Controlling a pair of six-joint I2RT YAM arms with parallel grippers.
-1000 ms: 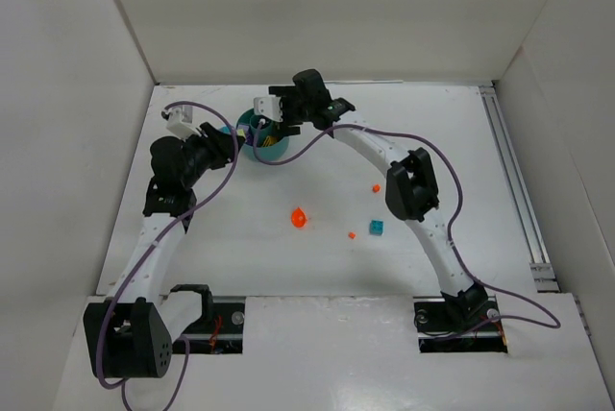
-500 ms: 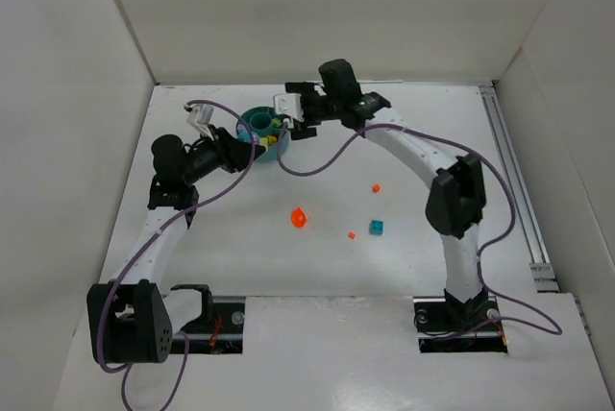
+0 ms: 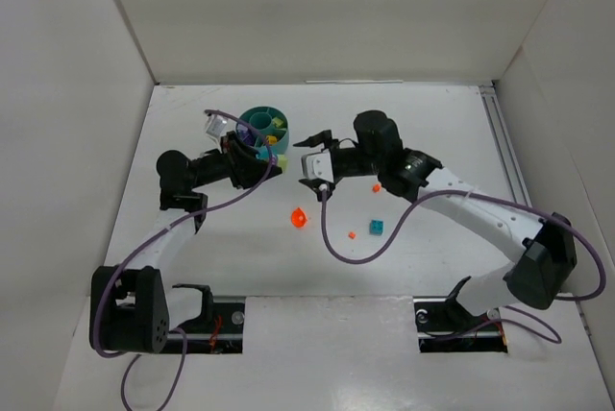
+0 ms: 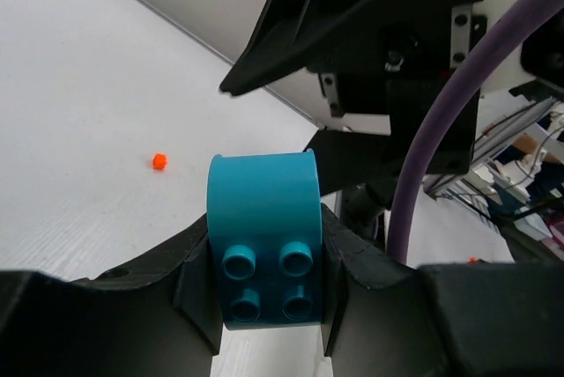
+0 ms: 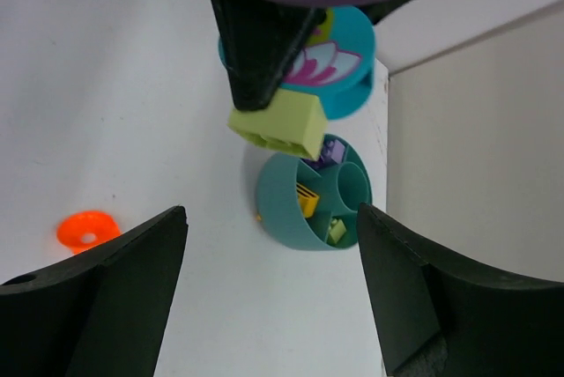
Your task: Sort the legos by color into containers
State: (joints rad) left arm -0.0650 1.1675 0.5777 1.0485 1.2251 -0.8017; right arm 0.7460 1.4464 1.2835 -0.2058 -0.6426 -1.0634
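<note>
Overhead view of a white table (image 3: 240, 257) with two robot arms reaching in from the near edge.

My left gripper (image 4: 269, 282) hangs just beside the bowl (image 3: 248, 119), on its near side. Its fingers are clamped on the flat sides of a teal piece (image 4: 263, 210) with four studs and a curved end. The right wrist view shows a lime brick (image 5: 278, 126) at the same fingertips. It looks joined to the teal piece, but I cannot be sure.

My right gripper (image 5: 269, 227) is spread wide with nothing between its fingers, facing the bowl from the right.

I judge these parts to be light, rigid and smooth. They won't crush, but they could squirt out of a sloppy pinch. I would grip them across flat parallel faces, not across studs or curves.

Loose on the table, I count:
- one orange ring (image 3: 299, 217)
- two orange bits (image 3: 352, 234)
- one teal brick (image 3: 377, 227)

All four lie well apart from the bowl.

There is one bowl, with a centre cup and wedge sections. Inside it I can make out at least one purple, one yellow and one lime part. An exact count is beyond these views.
</note>
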